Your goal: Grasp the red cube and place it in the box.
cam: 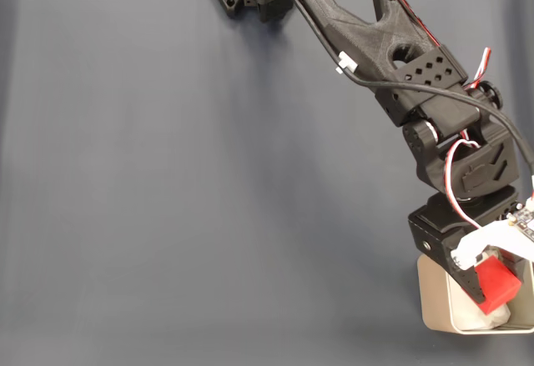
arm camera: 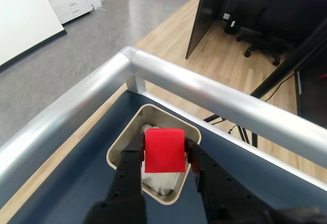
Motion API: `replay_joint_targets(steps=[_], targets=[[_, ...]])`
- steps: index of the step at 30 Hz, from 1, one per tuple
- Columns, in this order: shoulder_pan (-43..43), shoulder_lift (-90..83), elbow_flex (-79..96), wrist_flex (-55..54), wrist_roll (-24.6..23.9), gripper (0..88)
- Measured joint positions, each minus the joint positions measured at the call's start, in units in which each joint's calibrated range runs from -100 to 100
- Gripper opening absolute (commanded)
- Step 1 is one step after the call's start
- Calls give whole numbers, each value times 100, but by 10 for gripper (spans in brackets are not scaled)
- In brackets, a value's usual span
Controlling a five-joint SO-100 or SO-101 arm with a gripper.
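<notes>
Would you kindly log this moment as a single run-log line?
phase: carry | gripper: shut on red cube | cube: held above box, not released | box: near table corner

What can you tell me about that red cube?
The cube is small, bright red and plain, with matte, unmarked faces and crisp edges. It is off the table, clamped between the black fingers of the end effector, which press on two opposite sides. In the wrist view it hangs directly over the open beige box; in the fixed view it sits tilted above the box at the table's lower right corner.
</notes>
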Motion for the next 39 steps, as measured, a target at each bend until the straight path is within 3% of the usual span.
replay_joint_targets(steps=[39], targets=[[0,182,-208,-127,-29,50]])
